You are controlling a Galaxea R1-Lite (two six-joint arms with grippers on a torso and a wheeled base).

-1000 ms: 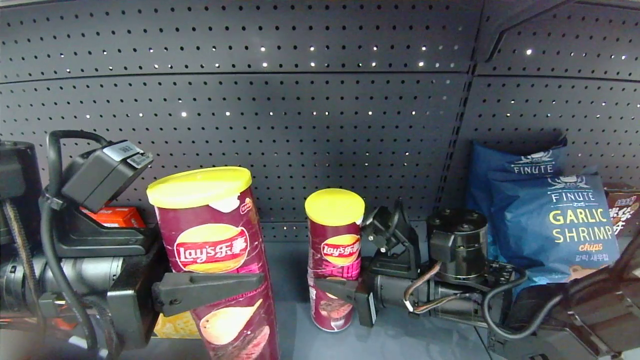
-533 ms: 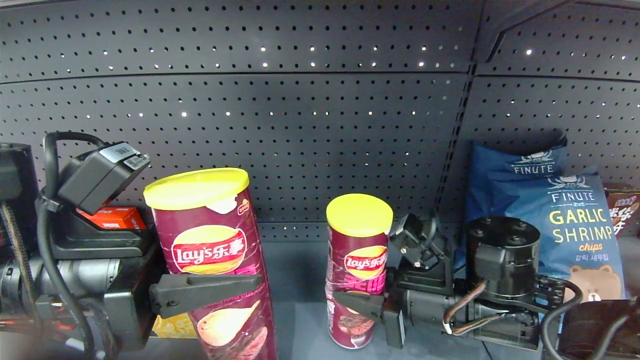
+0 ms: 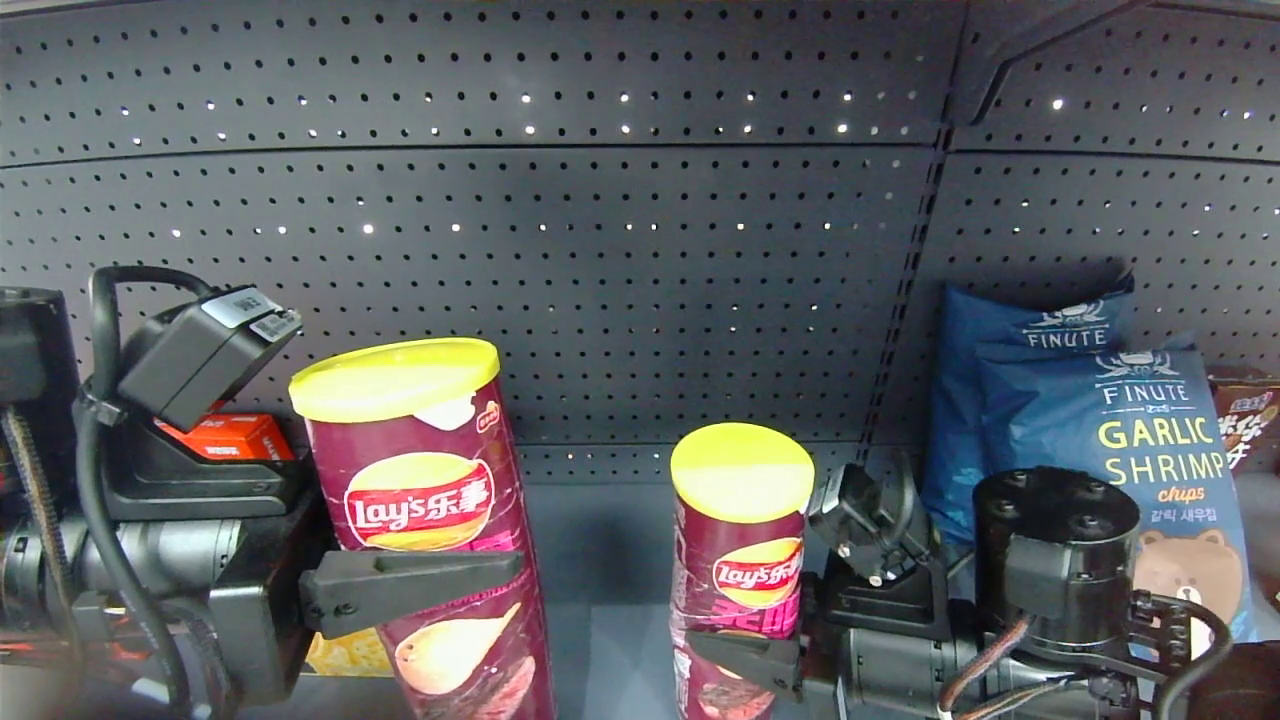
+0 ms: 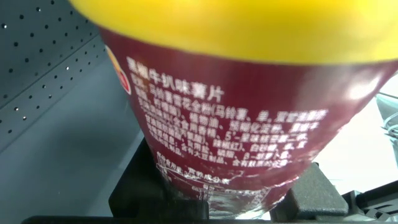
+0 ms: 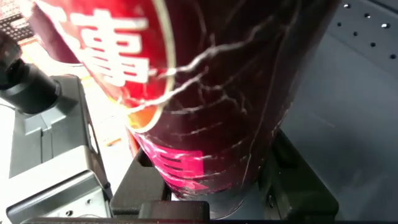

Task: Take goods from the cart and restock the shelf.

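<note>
Two maroon chip cans with yellow lids stand upright in front of the dark shelf (image 3: 600,530). The large chip can (image 3: 425,520) is at the left, with my left gripper (image 3: 420,590) shut around its middle; its label fills the left wrist view (image 4: 236,124). The smaller chip can (image 3: 740,560) is right of centre, held low near the picture's bottom edge by my right gripper (image 3: 740,660), shut around its lower half. In the right wrist view this can (image 5: 211,93) sits between the two black fingers (image 5: 298,180).
A perforated dark back panel (image 3: 600,250) closes the shelf behind. Blue shrimp-chip bags (image 3: 1120,440) stand at the right, with a brown pack (image 3: 1245,420) beside them. An orange box (image 3: 235,435) lies behind my left arm. Open shelf floor lies between the two cans.
My right gripper has carried the smaller can to the right and down, towards the camera. The left gripper and its large can have stayed almost still.
</note>
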